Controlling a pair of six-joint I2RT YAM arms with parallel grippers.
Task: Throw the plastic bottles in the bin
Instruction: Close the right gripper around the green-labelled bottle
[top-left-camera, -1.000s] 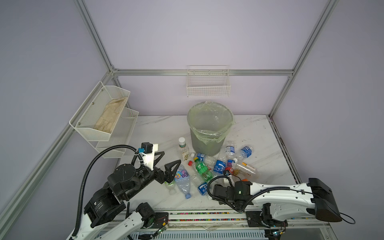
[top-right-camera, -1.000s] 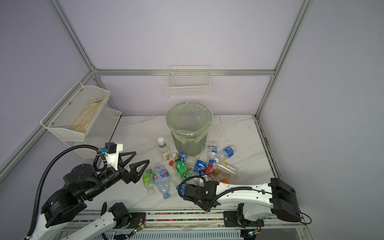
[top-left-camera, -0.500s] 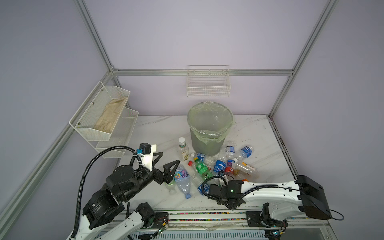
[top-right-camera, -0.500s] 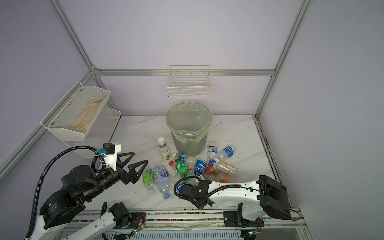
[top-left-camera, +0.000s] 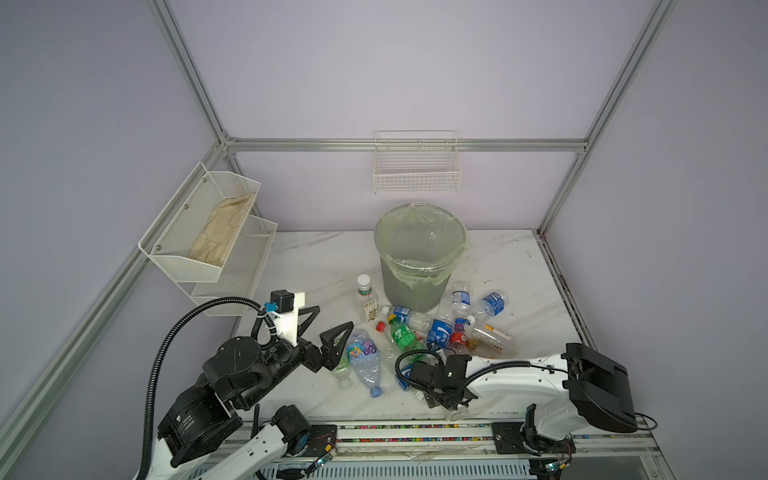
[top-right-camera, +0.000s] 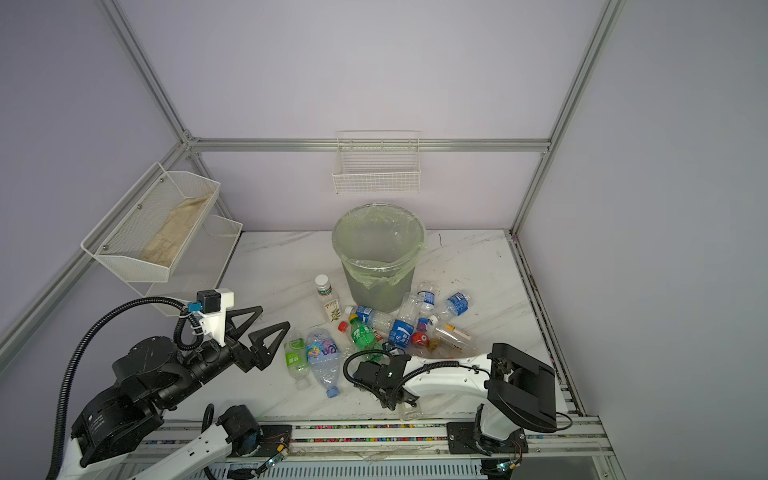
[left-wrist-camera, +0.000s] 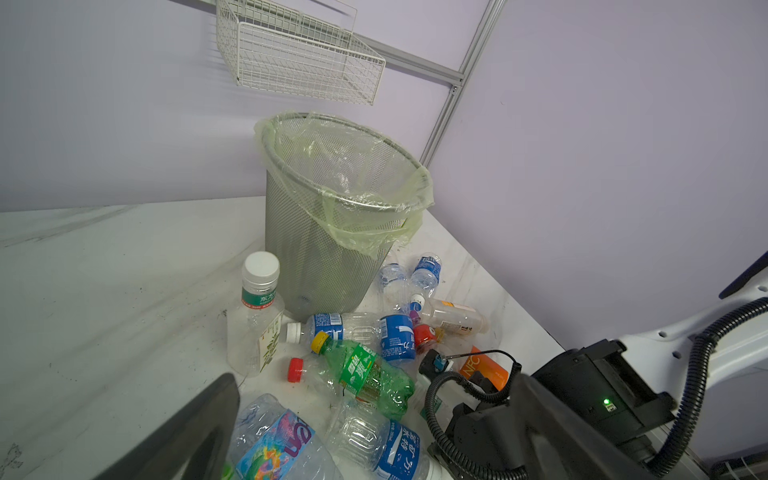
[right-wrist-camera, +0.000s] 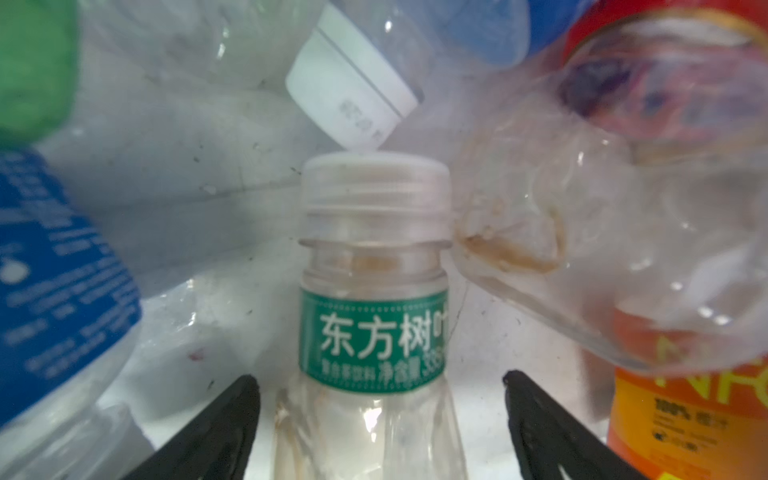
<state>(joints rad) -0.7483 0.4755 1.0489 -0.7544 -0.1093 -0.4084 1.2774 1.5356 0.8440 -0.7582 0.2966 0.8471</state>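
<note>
In both top views the left gripper (top-left-camera: 332, 319) hangs at lower left, its jaws spread wide and holding nothing. To its right, at centre frame, the bin (top-left-camera: 419, 286) stands upright on the table (top-left-camera: 316, 266), with the plastic bottles (top-left-camera: 405, 337) strewn against its near side and down toward the lower centre. Further right, the right gripper (right-wrist-camera: 380, 380) sits low at the heap's near edge, its jaws apart astride a white-capped, green-labelled bottle (right-wrist-camera: 374, 332), with a gap showing on each side.

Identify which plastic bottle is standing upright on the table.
The white-capped bottle standing just left of the bin; the others all lie toppled.
</note>
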